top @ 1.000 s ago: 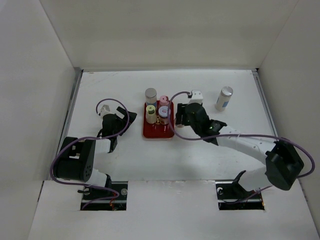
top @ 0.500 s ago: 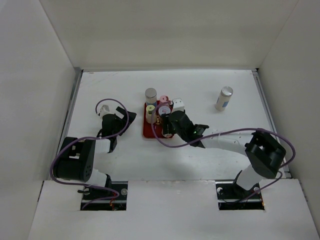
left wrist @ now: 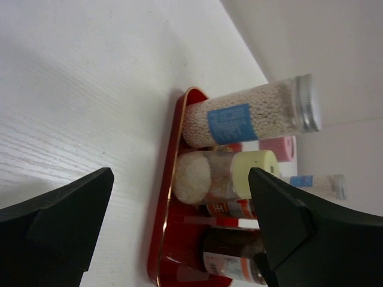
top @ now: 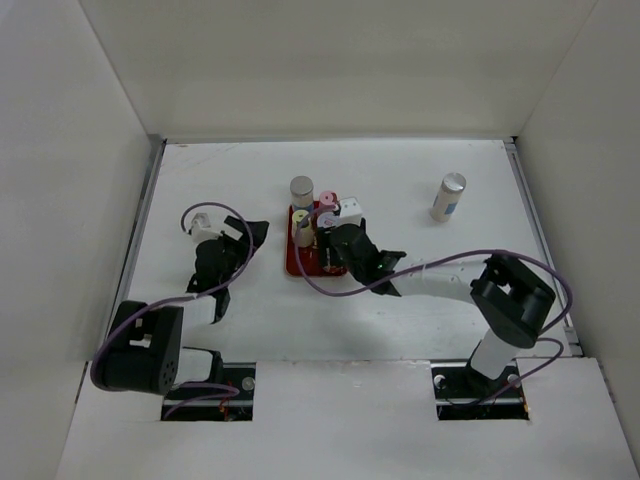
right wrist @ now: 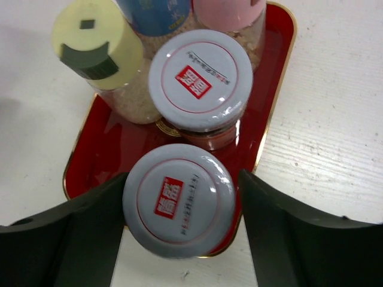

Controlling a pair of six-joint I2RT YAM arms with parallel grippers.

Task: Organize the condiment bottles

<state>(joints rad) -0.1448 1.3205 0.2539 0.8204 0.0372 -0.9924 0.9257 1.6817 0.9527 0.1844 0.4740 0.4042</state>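
Five condiment bottles (right wrist: 200, 81) sit on the red tray (right wrist: 264, 101) and one bottle (top: 449, 196) waits at the upper right; the left gripper (left wrist: 179, 179) is apart, and the right gripper (right wrist: 181, 206) is around the front bottle (right wrist: 178, 197), squeezing or not I cannot tell.

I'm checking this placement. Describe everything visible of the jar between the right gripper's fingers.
The jar stands upright at the near end of the red tray, by its rim. Its glossy pale grey lid shows, with a thin red ring and a red square logo; the body beneath is dark, with a white and orange label. A matching jar stands just behind. The right gripper has its fingers close on either side; contact cannot be told.
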